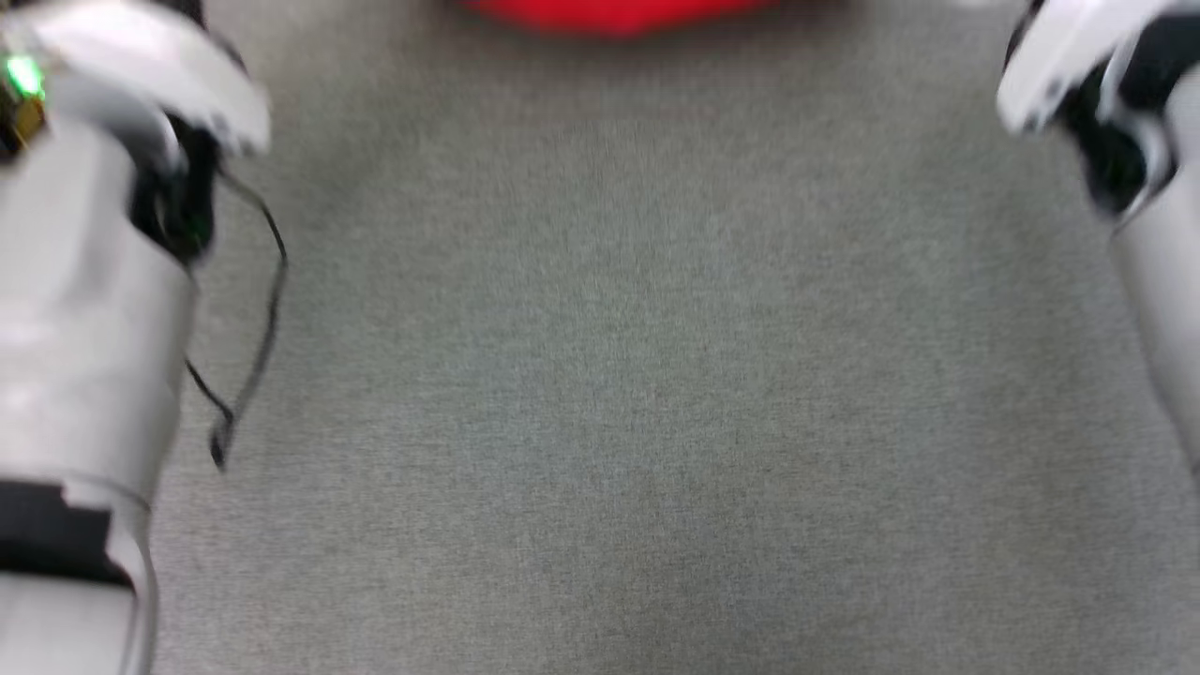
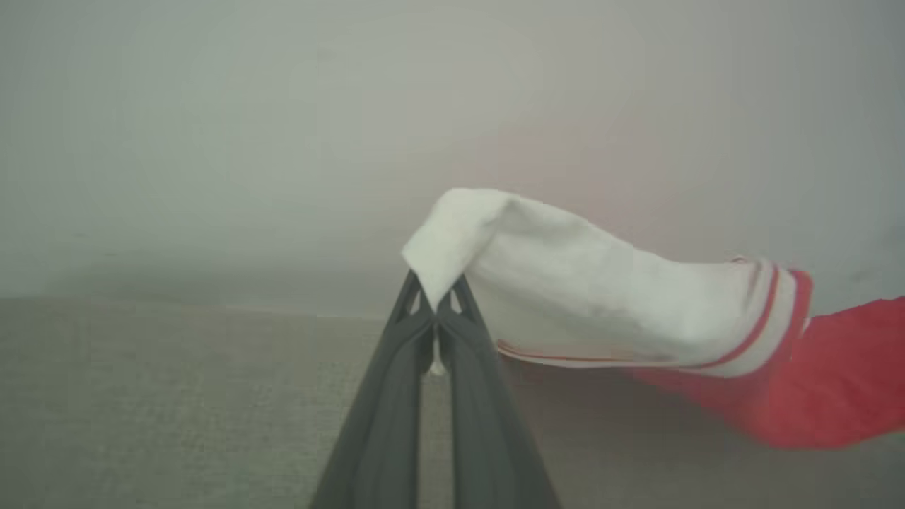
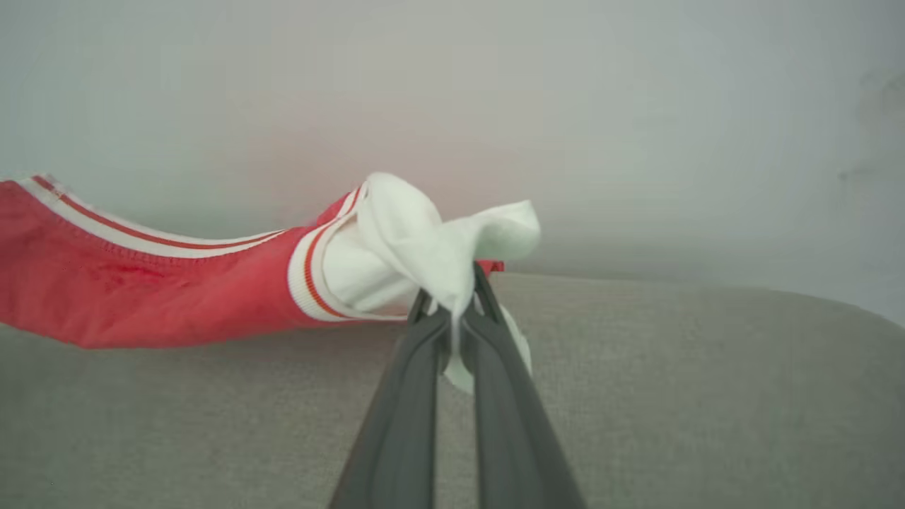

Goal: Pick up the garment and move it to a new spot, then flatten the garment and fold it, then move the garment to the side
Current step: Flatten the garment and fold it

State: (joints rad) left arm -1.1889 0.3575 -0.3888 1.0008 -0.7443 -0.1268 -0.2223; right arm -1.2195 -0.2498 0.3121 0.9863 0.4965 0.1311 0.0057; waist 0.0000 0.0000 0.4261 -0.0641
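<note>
My left gripper and right gripper each clamp a sleeve; the jersey sits at twelve o'clock. I'd pull apart evenly, low.

Pale-grey forearms with black joints, a green light, a thin black cable, and dark-grey tapered pincer fingers.

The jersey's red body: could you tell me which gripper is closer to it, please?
Right. The right gripper pinches white sleeve just beside the red body; the left gripper holds its sleeve's far tip, a full sleeve away.
</note>
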